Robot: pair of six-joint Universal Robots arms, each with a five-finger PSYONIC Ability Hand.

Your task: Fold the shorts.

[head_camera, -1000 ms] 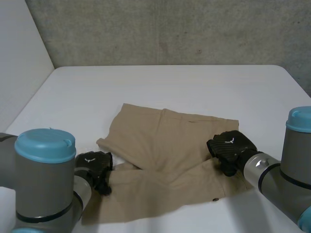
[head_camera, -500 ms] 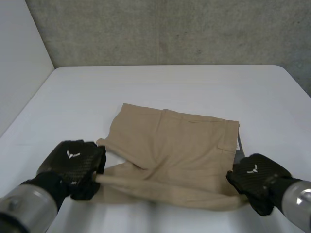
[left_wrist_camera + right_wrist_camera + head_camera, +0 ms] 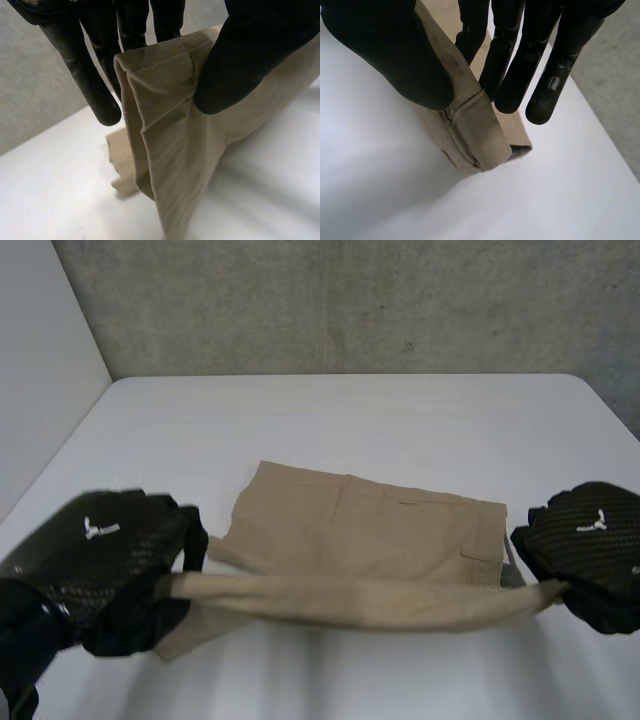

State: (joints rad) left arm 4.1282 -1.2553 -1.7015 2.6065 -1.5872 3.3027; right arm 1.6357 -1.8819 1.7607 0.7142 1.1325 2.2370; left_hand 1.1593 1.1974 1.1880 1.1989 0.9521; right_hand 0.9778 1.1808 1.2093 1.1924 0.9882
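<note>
Stock on my screen, head camera, clock positions read from the middle of the table.

1. Shorts: tan, one pair, mid-table. The half toward 12 o'clock lies flat on the white surface. The edge toward 6 o'clock is off the surface, drawn into a narrow taut band that runs from 8 o'clock to 4 o'clock between my two hands. A pocket seam shows toward 3 o'clock, with a small grey patch at that edge.

2. Left hand: black, at 8 o'clock of the shorts, raised above the table. It has hold of the band's end. In its wrist camera the thumb presses on one face of the bunched, folded cloth and the nearly straight fingers back it from the other side, a pinch with cloth hanging down below it.

3. Right hand: black, at 4 o'clock of the shorts, also above the table. It has hold of the band's other end. In its wrist camera the thumb lies on a stitched, doubled hem and the fingers close against the far face, so that corner is pinched.

4. Table: white, with a rounded corner at 2 o'clock.

5. Wall: grey concrete, at 12 o'clock behind the table.
</note>
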